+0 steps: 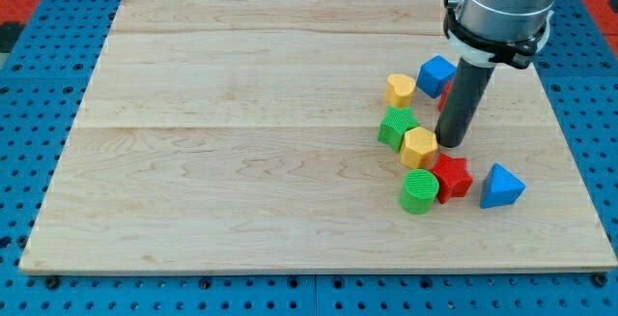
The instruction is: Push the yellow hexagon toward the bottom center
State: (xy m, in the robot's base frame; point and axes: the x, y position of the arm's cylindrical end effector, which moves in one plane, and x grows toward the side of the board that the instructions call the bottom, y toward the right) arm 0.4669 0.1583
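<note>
my tip has no fingers to open or clench; it touches the yellow hexagon, right of centre. the green cylinder and red star crowd its bottom-edge side, so a push could drag them along.

Blocks crowd the right of the surface. My tip touches the yellow hexagon at its 3 o'clock. Green cylinder and red star obstruct 6 o'clock; green block stands at 11. Open surface lies toward 9.
</note>
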